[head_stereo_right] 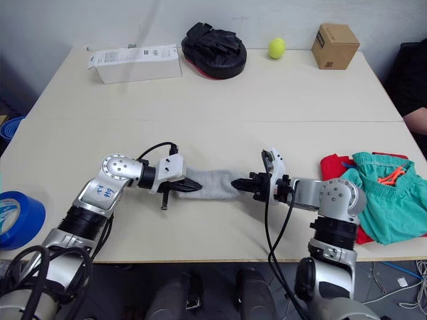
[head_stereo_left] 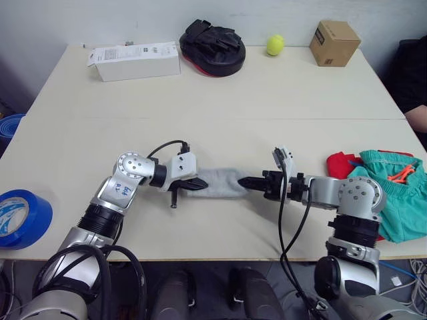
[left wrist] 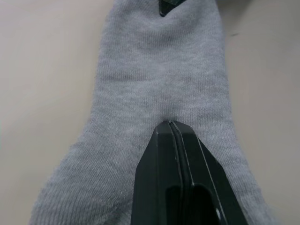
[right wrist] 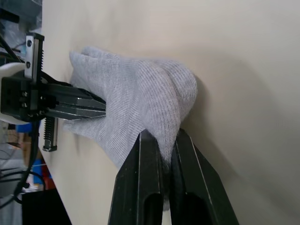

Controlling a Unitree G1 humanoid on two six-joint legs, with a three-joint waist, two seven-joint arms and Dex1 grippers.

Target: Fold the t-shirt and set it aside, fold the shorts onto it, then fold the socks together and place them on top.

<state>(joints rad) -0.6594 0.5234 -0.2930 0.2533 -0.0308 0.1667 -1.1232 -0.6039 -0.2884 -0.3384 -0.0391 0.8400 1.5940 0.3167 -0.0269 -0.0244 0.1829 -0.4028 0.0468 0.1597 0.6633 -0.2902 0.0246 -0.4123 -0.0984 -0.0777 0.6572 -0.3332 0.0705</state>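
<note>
From the head views, the socks (head_stereo_left: 223,183) lie flat near the front edge of the worktop (head_stereo_left: 220,100), stretched between the two arms. The left end effector (head_stereo_left: 200,186) sits on their left end and the right end effector (head_stereo_left: 245,181) on their right end. At the right edge the shorts (head_stereo_left: 393,193) are heaped on the t-shirt (head_stereo_left: 340,164), which shows as a red strip under them; an orange cord (head_stereo_left: 400,175) lies on the shorts. Along the far edge stand a white box (head_stereo_left: 135,60), a black pad (head_stereo_left: 213,47), a tennis ball (head_stereo_left: 275,45) and a cardboard box (head_stereo_left: 334,43). A blue tape roll (head_stereo_left: 20,217) sits at the front left corner.

In the left wrist view, the left end effector's fingers (left wrist: 164,159) are pressed together, tips resting on the grey knit; whether any fabric is caught between them cannot be told.

In the right wrist view, the right end effector's fingers (right wrist: 145,178) are nearly closed and pinch a fold of the sock's rounded end, lifting it slightly off the worktop. The left end effector lies across the far end of the socks.
</note>
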